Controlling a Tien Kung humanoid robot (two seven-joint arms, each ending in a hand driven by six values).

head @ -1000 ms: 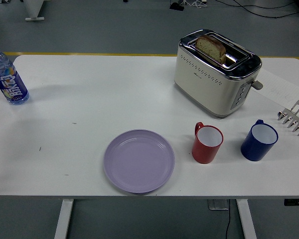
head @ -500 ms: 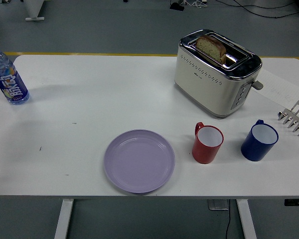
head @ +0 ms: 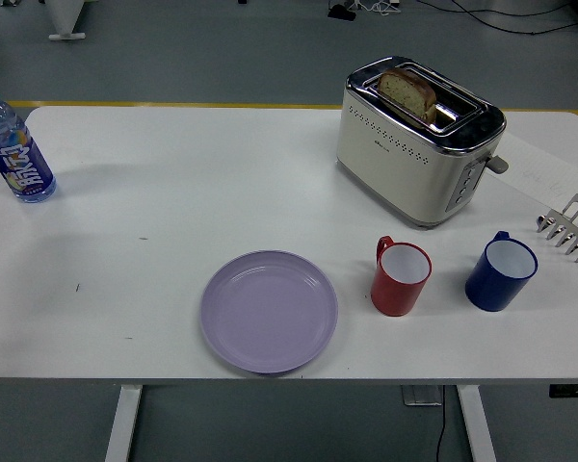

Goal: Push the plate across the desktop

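**Plate near the front edge, no hand on it yet**

Taking the plate [head: 269, 311] as the landmark and reading from the left: a water bottle [head: 15, 147] with a blue cap stands far off to its upper left, well apart. The lilac plate itself lies flat on the white table [head: 173, 183], close to the near edge and a little left of centre, empty and touched by nothing. Just to its right stands a red mug [head: 401, 277], near the rim but apart from it; further right is a blue mug [head: 501, 273]. Up and to the right of the plate is a cream toaster [head: 419, 141] with a slice of bread [head: 408, 93] standing in one slot. At the far right edge, a metal rack [head: 570, 228] is only partly in frame.

Neither robot hand is in the picture, so nothing can be said of how their fingers stand.

Risks, as a judgement: a push to the right would likely drive the plate into the red mug and tip or shove it. A push toward the near edge could send the plate off the table (little margin is left there). A contact high on the rim might tilt the plate rather than slide it.

The plate is round, so it has no long axis and no facing direction; it sits right side up, hollow upward.
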